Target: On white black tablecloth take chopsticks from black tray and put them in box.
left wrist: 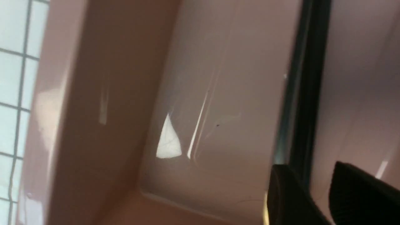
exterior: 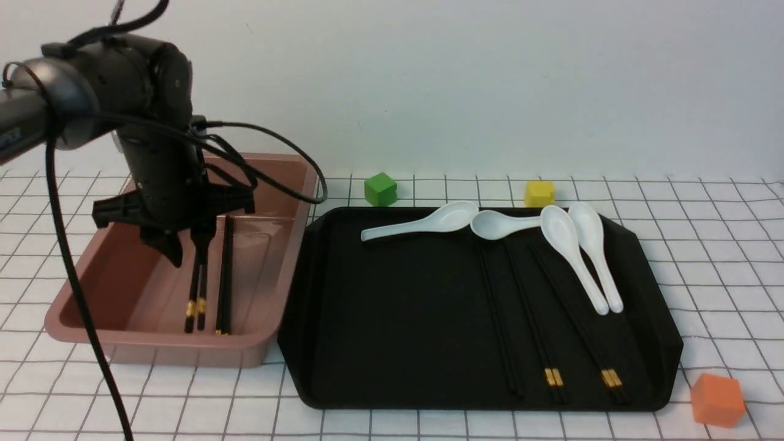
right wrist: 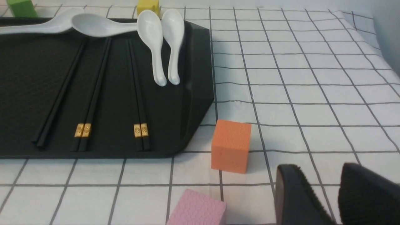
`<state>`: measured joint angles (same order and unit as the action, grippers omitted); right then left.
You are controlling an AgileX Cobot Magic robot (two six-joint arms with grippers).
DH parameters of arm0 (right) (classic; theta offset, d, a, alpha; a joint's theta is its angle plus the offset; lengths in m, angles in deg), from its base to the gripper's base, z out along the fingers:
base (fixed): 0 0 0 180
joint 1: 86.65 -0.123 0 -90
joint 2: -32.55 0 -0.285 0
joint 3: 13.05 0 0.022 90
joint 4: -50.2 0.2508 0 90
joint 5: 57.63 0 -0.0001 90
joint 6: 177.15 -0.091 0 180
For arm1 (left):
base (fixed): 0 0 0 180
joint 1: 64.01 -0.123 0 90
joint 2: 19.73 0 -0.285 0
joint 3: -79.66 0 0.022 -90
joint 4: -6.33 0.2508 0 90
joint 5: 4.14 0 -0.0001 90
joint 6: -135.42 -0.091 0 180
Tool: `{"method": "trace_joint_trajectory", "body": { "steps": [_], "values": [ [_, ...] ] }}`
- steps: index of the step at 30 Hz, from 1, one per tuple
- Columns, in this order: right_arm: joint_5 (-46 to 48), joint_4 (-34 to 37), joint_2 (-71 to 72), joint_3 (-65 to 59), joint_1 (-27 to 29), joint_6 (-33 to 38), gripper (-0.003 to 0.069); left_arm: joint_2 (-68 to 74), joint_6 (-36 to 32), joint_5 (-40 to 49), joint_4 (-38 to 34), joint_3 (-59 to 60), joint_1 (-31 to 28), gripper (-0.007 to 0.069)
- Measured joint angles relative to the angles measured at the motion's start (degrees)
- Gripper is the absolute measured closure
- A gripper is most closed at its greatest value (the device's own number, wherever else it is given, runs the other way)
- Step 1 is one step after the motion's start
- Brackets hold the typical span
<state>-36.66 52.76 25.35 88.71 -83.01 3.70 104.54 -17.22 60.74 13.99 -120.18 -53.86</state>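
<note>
Left claw (exterior: 187, 256) sits down inside the box (exterior: 153, 352), jaws parted, over two pairs of chopsticks (exterior: 197, 294) lying on the pink floor. One pair runs beneath one of its fingers (left wrist: 290, 200), with a gap showing beside it. Remaining chopsticks (exterior: 536, 318) lie on the black tray (exterior: 398, 306), below the white spoons (exterior: 557, 229). Right claw (right wrist: 325, 197) hovers over the tablecloth (right wrist: 312, 78), slightly open and empty, near an orange cube (right wrist: 231, 145).
</note>
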Motion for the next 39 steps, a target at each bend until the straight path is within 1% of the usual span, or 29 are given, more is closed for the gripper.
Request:
{"method": "trace_joint_trajectory", "body": {
  "steps": [1, 4, 5, 7, 10, 11, 12, 15, 17, 18, 21, 23, 24, 25, 26, 27, 29, 31, 34, 39],
  "values": [
    [0.0, 0.0, 0.0, 0.0, 0.0, 0.0, 0.0419, 0.2, -0.6, 0.7, 0.0, 0.1, 0.0, 0.0371],
    [0.0, 0.0, 0.0, 0.0, 0.0, 0.0, 0.0419, -0.3, -2.5, 2.2, 0.1, 0.0, 0.0, 0.0365],
    [0.0, 0.0, 0.0, 0.0, 0.0, 0.0, 0.0419, -1.3, -4.8, 3.3, -0.1, 0.0, 0.0, 0.0383],
    [0.0, 0.0, 0.0, 0.0, 0.0, 0.0, 0.0419, -3.5, -7.3, 4.5, -0.1, 0.0, 0.0, 0.0444],
    [0.0, 0.0, 0.0, 0.0, 0.0, 0.0, 0.0419, -9.4, -8.8, 4.8, -0.1, 0.7, 0.0, 0.0581],
    [0.0, 0.0, 0.0, 0.0, 0.0, 0.0, 0.0419, -11.2, -9.0, 4.8, -0.1, 1.7, 0.0, 0.0613],
    [0.0, 0.0, 0.0, 0.0, 0.0, 0.0, 0.0419, -13.8, -9.0, 4.8, -0.1, 2.8, 0.0, 0.0637],
    [0.0, 0.0, 0.0, 0.0, 0.0, 0.0, 0.0419, -20.1, -9.2, 4.1, -0.5, 7.7, 0.0, 0.0637],
    [0.0, 0.0, 0.0, 0.0, 0.0, 0.0, 0.0419, -29.5, -9.2, 0.3, -1.8, 17.3, 0.0, 0.0637],
    [0.0, 0.0, 0.0, 0.0, 0.0, 0.0, 0.0419, -29.5, -9.2, -0.1, -2.0, 18.1, 0.0, 0.0637],
    [0.0, 0.0, 0.0, 0.0, 0.0, 0.0, 0.0419, -43.3, -9.2, -9.0, -5.1, 33.0, 0.0, 0.0637],
    [0.0, 0.0, 0.0, 0.0, 0.0, 0.0, 0.0419, -51.6, -9.2, -17.9, -7.7, 43.0, 0.0, 0.0637],
    [0.0, 0.0, 0.0, 0.0, 0.0, 0.0, 0.0419, -58.7, -9.2, -24.0, -10.1, 51.2, 0.0, 0.0637],
    [0.0, 0.0, 0.0, 0.0, 0.0, 0.0, 0.0419, -63.9, -9.5, -29.2, -12.0, 56.9, 0.0, 0.0637],
    [0.0, 0.0, 0.0, 0.0, 0.0, 0.0, 0.0419, -63.9, -9.5, -30.2, -12.4, 58.0, 0.0, 0.0637],
    [0.0, 0.0, 0.0, 0.0, 0.0, 0.0, 0.0419, -71.4, -10.0, -35.7, -14.5, 64.3, 0.0, 0.0637],
    [0.0, 0.0, 0.0, 0.0, 0.0, 0.0, 0.0419, -82.2, -11.0, -42.0, -17.1, 72.6, 0.0, 0.0637],
    [0.0, 0.0, 0.0, 0.0, 0.0, 0.0, 0.0419, -91.3, -11.1, -44.1, -18.6, 77.0, 0.0, 0.0637],
    [0.0, 0.0, 0.0, 0.0, 0.0, 0.0, 0.0419, -103.4, -11.1, -43.7, -19.1, 79.2, 0.0, 0.0637],
    [0.0, 0.0, 0.0, 0.0, 0.0, 0.0, 0.0419, -115.7, -11.1, -40.9, -16.5, 79.7, 0.0, 0.0637]
  ]
}}
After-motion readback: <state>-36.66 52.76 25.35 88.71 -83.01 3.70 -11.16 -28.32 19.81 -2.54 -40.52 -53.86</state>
